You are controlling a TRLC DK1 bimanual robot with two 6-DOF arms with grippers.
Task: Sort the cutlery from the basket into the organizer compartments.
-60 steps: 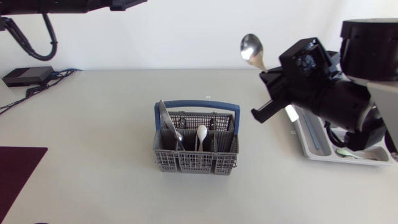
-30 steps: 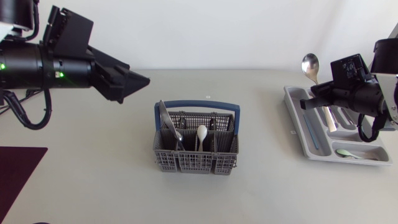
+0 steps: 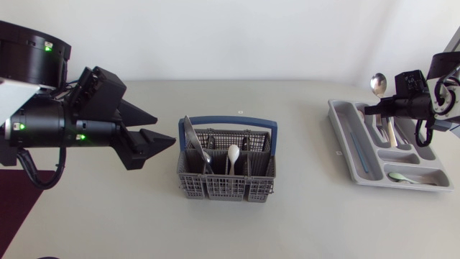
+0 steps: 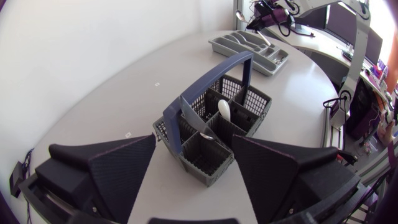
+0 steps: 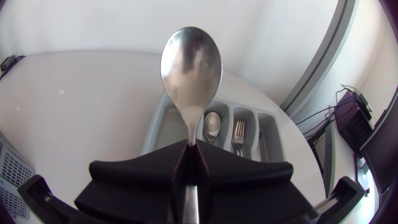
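A grey basket (image 3: 226, 173) with a blue handle stands mid-table and holds a white spoon (image 3: 233, 153) and metal cutlery. My left gripper (image 3: 162, 142) is open just left of it; in the left wrist view the basket (image 4: 214, 121) lies ahead of the open fingers (image 4: 118, 168). The grey organizer (image 3: 343, 133) sits at the right. My right gripper (image 3: 381, 109) is shut on a metal spoon (image 3: 378, 83), bowl upward, above the organizer's far end. In the right wrist view the spoon (image 5: 191, 62) rises from the shut gripper (image 5: 189, 163), with the organizer (image 5: 158, 127) behind it.
A spoon (image 5: 212, 124) and a fork (image 5: 239, 132) lie in separate organizer compartments. A pale green spoon (image 3: 399, 177) rests in the organizer's near cross compartment. A dark mat (image 3: 14, 198) covers the table's front left corner.
My right arm has carried the metal spoon rightward and now holds it over the organizer. My left arm has swung in from the upper left and come down beside the basket.
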